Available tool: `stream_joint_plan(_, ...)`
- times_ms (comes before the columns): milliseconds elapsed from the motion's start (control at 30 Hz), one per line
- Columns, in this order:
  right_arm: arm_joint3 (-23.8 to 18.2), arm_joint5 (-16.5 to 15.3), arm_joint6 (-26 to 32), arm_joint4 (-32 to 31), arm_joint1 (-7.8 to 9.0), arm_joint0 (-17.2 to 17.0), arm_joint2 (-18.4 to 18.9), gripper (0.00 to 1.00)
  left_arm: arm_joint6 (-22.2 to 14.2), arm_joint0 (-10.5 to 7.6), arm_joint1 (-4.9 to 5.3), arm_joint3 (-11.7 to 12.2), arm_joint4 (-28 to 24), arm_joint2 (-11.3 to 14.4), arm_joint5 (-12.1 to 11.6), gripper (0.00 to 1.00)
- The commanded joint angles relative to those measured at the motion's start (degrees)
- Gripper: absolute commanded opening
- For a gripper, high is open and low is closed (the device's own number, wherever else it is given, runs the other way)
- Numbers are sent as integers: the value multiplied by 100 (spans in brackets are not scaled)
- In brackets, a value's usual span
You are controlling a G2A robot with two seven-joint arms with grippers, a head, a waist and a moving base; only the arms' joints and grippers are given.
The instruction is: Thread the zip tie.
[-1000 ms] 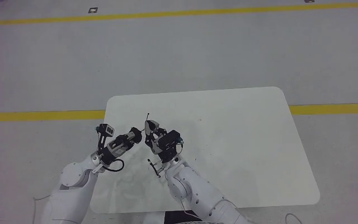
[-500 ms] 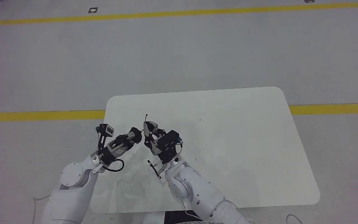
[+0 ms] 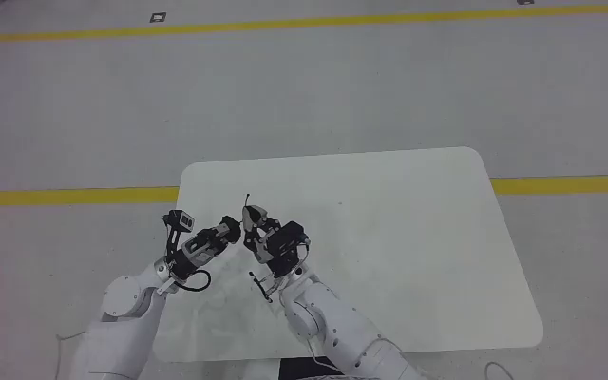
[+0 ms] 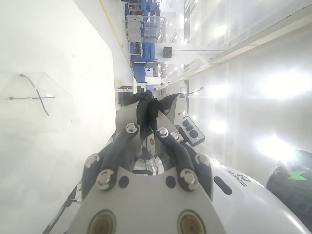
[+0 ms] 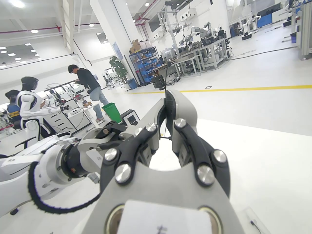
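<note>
A: where's the zip tie (image 5: 166, 81) at?
B: right gripper (image 5: 168, 105) is clamped on it above the table (image 3: 408, 237), thin tail poking up. left gripper (image 4: 147, 103) is pinched closed just beside; anything between its pads (image 4: 141, 115) is hidden.

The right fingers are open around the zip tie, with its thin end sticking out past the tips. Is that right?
No. The right wrist view shows the right fingers shut on the zip tie; its thin end does stick out past the tips.

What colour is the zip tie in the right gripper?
Black; the zip tie shows best in the right wrist view.
</note>
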Motion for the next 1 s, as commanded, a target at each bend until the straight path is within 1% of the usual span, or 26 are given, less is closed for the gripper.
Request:
stream_joint_plan(0, 24, 12, -10, 6, -6, 14, -9, 0, 0, 0, 0, 0, 0, 0, 0, 0)
stream_joint_plan(467, 152, 69, -119, 14, -30, 95, -1, 0, 0, 0, 0, 0, 0, 0, 0, 0)
stream_joint_plan(967, 151, 29, -106, -2, -19, 85, 40, 0, 0, 0, 0, 0, 0, 0, 0, 0)
